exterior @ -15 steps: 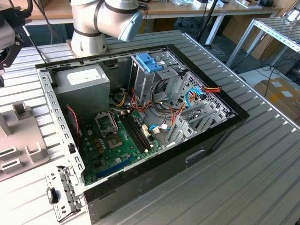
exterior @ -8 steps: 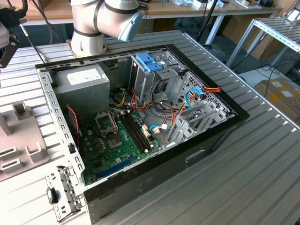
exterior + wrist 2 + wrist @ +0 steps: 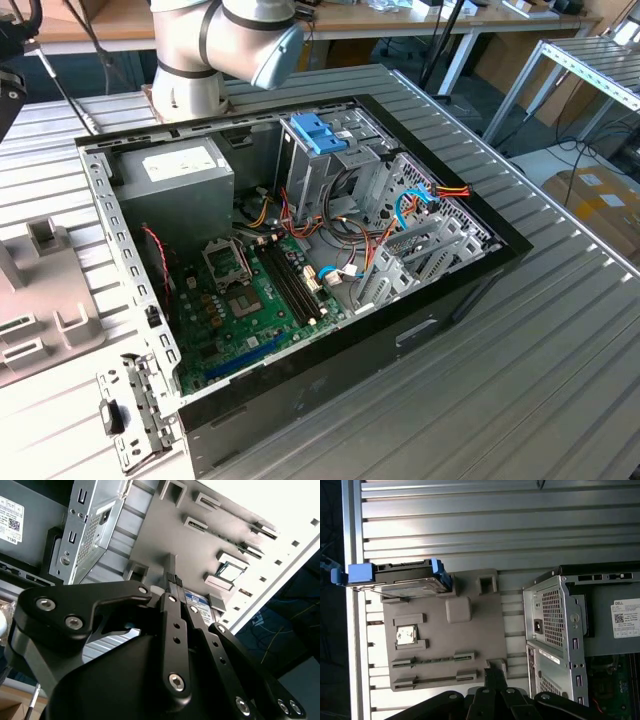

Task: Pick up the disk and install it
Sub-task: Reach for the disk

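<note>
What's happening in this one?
A robot arm stands by an open computer case. The disk, in blue brackets, lies on a grey fixture plate next to the case. The pincer hovers over the plate's opposite end, apart from the disk, which is not yet picked up.

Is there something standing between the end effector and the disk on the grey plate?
Nothing tall: in the first wrist view a low raised block of the fixture plate lies roughly between the end effector and the disk.

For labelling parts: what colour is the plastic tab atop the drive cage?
The tab is light blue, clearest in the exterior view.
</note>
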You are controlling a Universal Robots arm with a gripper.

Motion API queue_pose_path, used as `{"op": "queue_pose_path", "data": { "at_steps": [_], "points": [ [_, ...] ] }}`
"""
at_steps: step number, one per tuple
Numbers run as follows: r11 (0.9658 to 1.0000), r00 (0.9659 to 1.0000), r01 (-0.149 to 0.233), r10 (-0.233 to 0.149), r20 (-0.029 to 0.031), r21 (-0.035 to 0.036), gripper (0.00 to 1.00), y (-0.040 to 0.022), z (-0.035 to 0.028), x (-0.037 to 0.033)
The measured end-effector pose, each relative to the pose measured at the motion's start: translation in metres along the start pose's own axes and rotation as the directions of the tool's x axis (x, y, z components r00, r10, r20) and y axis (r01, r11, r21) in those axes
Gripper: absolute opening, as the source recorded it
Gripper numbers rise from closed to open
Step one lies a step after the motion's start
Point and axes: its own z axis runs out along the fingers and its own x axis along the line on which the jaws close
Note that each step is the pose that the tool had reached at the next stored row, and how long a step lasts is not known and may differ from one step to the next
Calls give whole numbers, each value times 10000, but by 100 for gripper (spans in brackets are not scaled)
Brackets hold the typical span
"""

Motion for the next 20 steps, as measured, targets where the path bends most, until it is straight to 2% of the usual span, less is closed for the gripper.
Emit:
{"op": "queue_pose_path", "data": {
  "at_steps": [20],
  "points": [
    [10000, 10000, -1, 1, 0, -1, 11, -16, -6, 219]
  ]
}}
